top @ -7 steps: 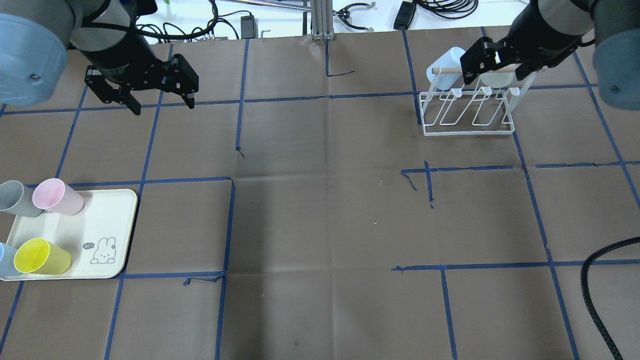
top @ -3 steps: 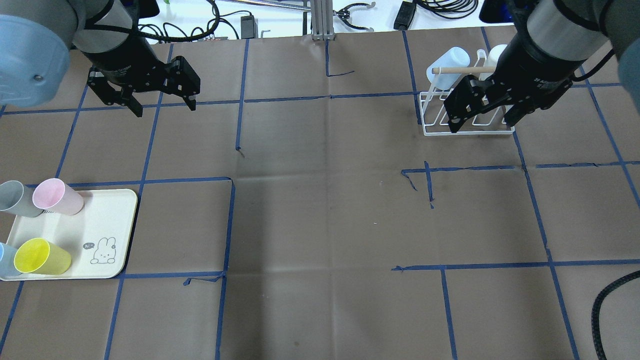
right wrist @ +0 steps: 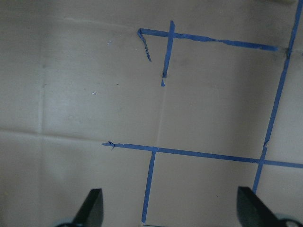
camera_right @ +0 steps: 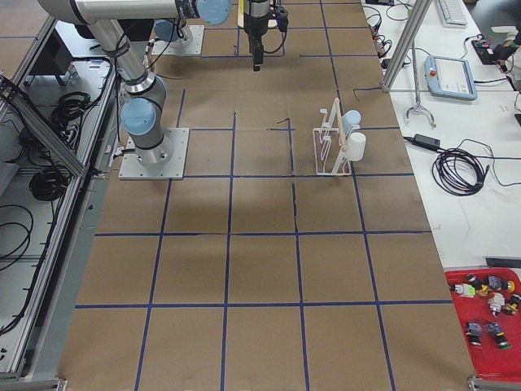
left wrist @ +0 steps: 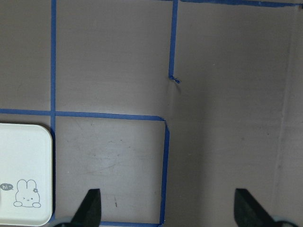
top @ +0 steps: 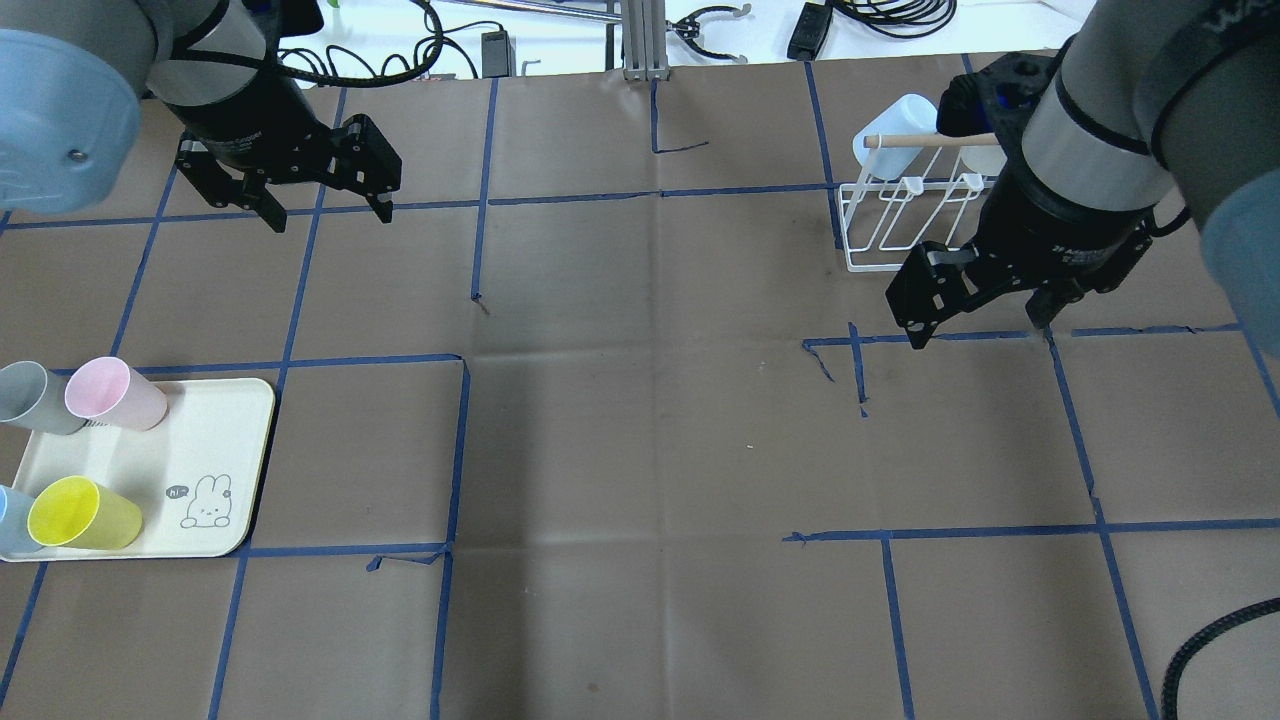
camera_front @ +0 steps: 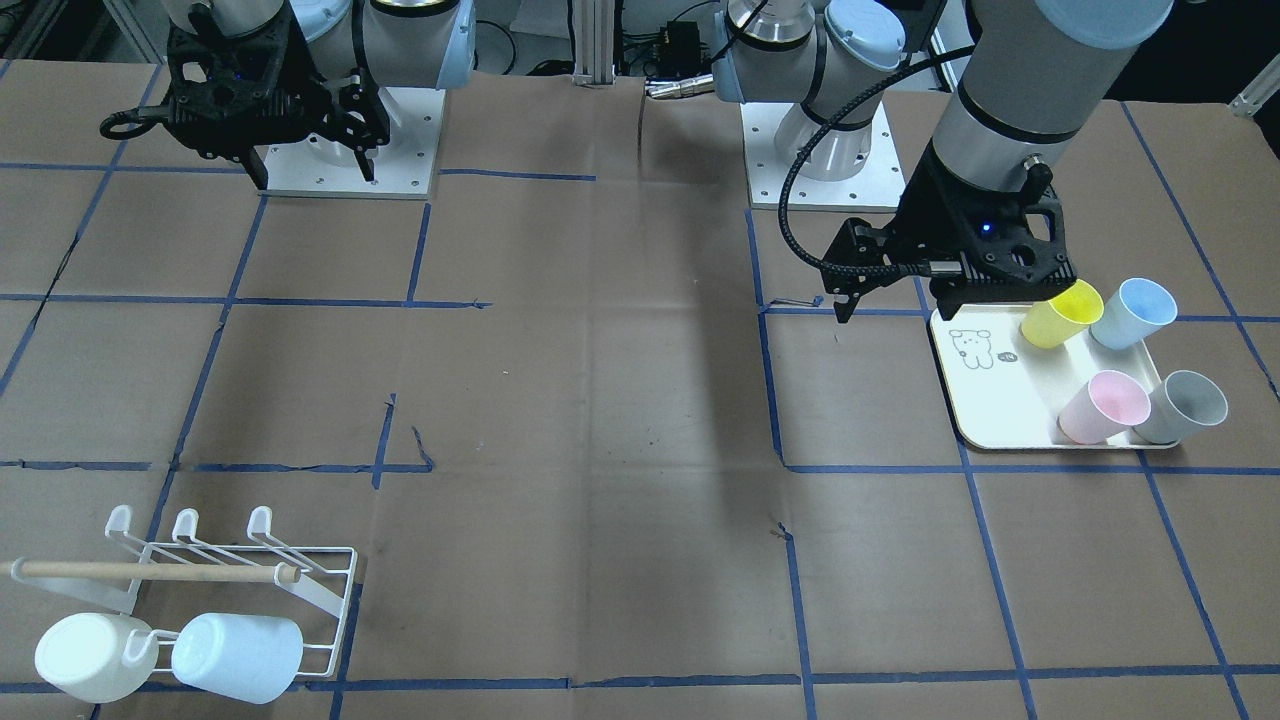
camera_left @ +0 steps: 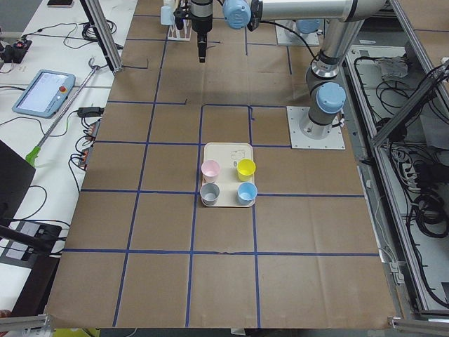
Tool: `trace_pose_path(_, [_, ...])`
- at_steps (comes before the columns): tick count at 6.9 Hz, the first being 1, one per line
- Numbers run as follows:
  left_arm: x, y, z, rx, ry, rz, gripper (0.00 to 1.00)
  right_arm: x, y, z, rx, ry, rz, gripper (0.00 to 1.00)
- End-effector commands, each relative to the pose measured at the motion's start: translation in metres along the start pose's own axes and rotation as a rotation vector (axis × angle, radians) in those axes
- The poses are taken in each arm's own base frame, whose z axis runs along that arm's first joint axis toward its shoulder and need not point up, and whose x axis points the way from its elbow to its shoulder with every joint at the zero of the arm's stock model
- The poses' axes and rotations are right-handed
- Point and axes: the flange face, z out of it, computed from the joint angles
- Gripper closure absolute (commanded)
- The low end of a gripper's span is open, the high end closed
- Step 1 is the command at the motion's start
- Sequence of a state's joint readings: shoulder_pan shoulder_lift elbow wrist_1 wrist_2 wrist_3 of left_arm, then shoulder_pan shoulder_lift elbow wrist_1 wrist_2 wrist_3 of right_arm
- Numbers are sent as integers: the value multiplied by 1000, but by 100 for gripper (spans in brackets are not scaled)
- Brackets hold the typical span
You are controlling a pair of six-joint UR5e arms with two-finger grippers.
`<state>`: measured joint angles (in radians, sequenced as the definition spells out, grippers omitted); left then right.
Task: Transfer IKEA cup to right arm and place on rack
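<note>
Several IKEA cups stand on a cream tray (top: 200, 440) at the near left: pink (top: 113, 393), grey (top: 35, 397), yellow (top: 83, 513) and a blue one (camera_front: 1133, 312). My left gripper (top: 325, 205) hangs open and empty over the table beyond the tray, whose corner (left wrist: 23, 175) shows in its wrist view. The white wire rack (top: 935, 225) at the far right carries a light blue cup (camera_front: 237, 655) and a white cup (camera_front: 85, 655) on its prongs. On the near side of the rack, my right gripper (top: 978, 332) is open over bare table with nothing between its fingers.
Brown paper with blue tape lines (top: 660, 192) covers the table. A black cable (top: 1195, 630) loops in at the near right corner. Cables and small devices (top: 810, 30) lie beyond the far edge. The two arm bases (camera_front: 350, 150) stand at the robot's side.
My right gripper has drawn back from the rack toward the robot, open, leaving the white cup on the prongs. The left gripper has hardly moved.
</note>
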<state>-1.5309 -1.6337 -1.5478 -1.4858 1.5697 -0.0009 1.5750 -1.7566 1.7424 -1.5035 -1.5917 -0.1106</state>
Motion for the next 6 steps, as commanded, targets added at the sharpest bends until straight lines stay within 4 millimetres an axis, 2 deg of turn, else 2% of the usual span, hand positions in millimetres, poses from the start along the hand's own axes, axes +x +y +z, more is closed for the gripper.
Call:
trace_pose_path(1, [0, 0, 0, 1, 0, 33, 0, -4, 2, 8, 2, 28, 37, 0])
trace_pose_path(4, [0, 0, 0, 1, 0, 33, 0, -10, -12, 7, 67, -29, 37, 0])
trace_pose_path(6, [0, 0, 0, 1, 2, 33, 0, -11, -13, 8, 69, -27, 32, 0])
